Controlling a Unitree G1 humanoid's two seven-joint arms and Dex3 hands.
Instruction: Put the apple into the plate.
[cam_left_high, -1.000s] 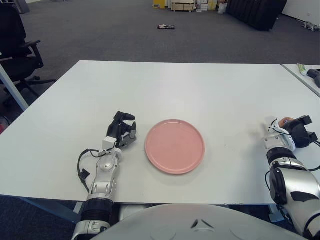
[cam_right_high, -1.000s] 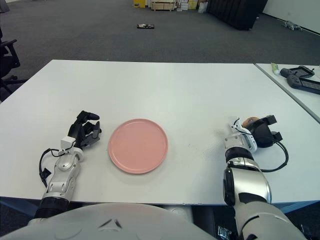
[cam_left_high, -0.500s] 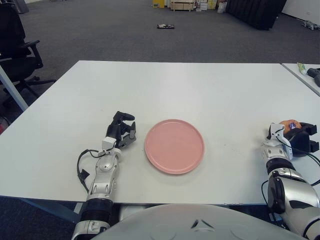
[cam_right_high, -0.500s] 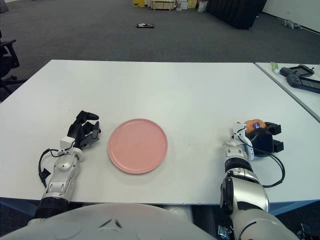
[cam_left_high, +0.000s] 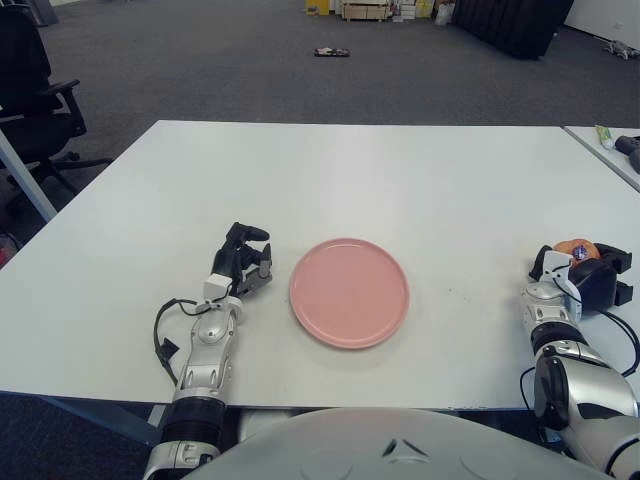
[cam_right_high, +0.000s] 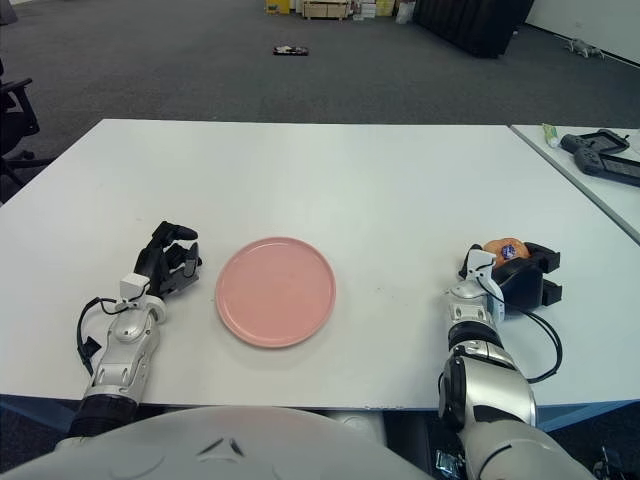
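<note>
The pink plate (cam_left_high: 349, 292) lies flat on the white table (cam_left_high: 380, 170), near its front edge. My right hand (cam_right_high: 522, 274) is at the right side of the table, well right of the plate, with its fingers curled around the apple (cam_right_high: 502, 248), an orange-red fruit with a small sticker. The apple also shows in the left eye view (cam_left_high: 577, 246). My left hand (cam_left_high: 247, 260) rests on the table just left of the plate, its fingers curled and holding nothing.
A second table at the far right carries a dark tool (cam_right_high: 600, 160) and a small tube (cam_right_high: 549, 132). A black office chair (cam_left_high: 35, 90) stands at the far left. Boxes and dark cabinets (cam_left_high: 505, 22) stand on the floor far behind.
My right hand has turned its wrist and closed its fingers around the apple. My left hand and the plate have not moved.
</note>
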